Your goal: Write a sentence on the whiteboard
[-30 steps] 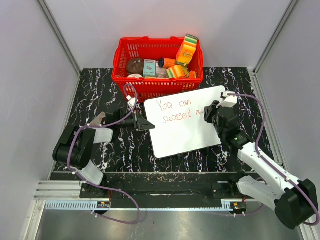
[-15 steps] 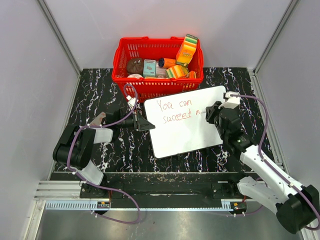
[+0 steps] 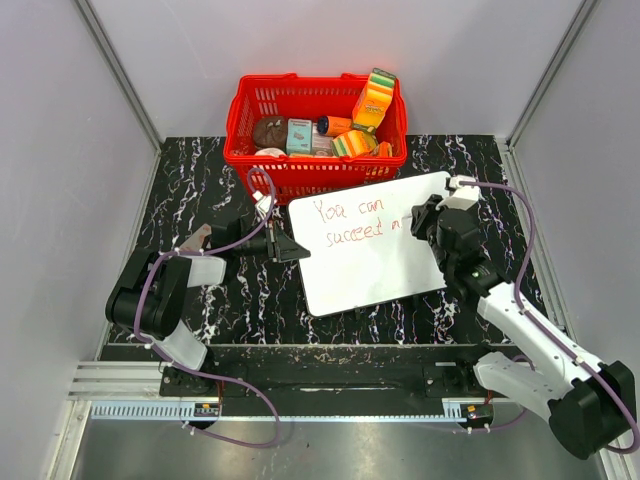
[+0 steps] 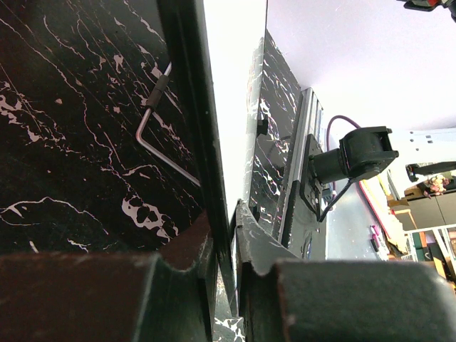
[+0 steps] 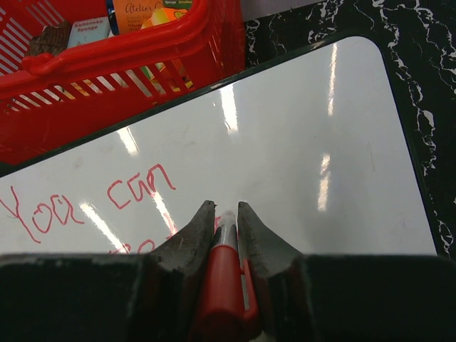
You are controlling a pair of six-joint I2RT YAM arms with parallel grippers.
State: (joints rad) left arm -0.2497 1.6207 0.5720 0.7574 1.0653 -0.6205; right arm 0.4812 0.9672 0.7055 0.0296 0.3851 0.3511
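Across the upper left of the whiteboard (image 3: 365, 270), which is held tilted above the table (image 3: 200, 200) with the red basket (image 3: 300, 170) just behind it, the sentence (image 3: 352, 222) reads "You can" and, below that, "succeed" plus what looks like a first "m". Most of the writing seems done; I judge the last word only begun. My right hand (image 5: 221, 208) is clamped tight on the red marker (image 5: 222, 285), over the whiteboard's right part. The tip is hidden, so contact is likely but unsure. My left hand (image 4: 229, 214), nearly closed, pinches the whiteboard's left edge.
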